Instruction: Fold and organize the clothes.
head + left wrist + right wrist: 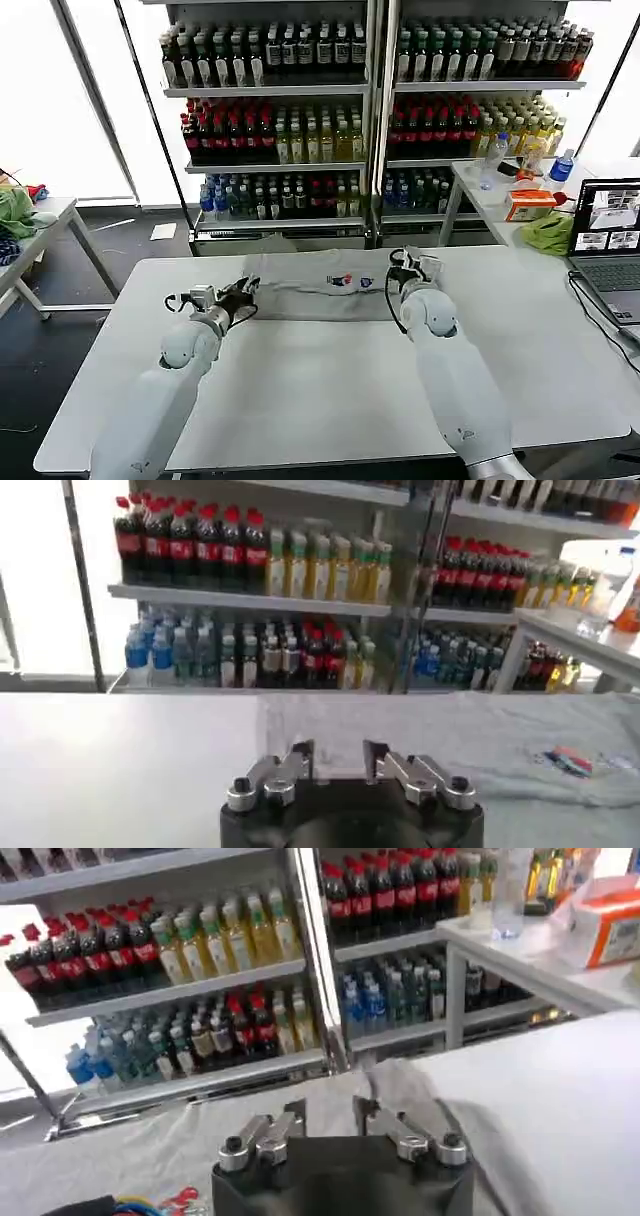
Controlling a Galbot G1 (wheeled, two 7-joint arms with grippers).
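Room: looks like a shop, drink shelves [360, 120] packed with bottles run across the whole back, roughly 11 to 1 o'clock in the head view.
Surface: big pale surface [320, 380] right in front of the robot, mostly bare at the near end.
T-shirt: grey T-shirt [300, 290] lying flat at the far edge of the surface, about 12 o'clock, looks already folded into a long strip running side to side. Small red and blue chest print faces up, a bit right of the middle.
Left gripper: left gripper [243, 293] sits at the left end of the shirt, around 10 o'clock from the middle of the surface. Its wrist view shows the left gripper [340, 763] with a wide gap between the fingers and nothing between them, grey cloth just ahead.
Right gripper: right gripper [412, 262] is at the right end of the shirt, about 1 o'clock. From its wrist camera the right gripper [330, 1120] also has a wide gap, fingers just over the shirt edge [400, 1093], no cloth pinched.
Side stuff: second surface [480, 195] at 2 o'clock with a water bottle [493, 160], an orange box [530, 205] and a bright green cloth [548, 232]; open laptop [608, 240] at 3 o'clock.
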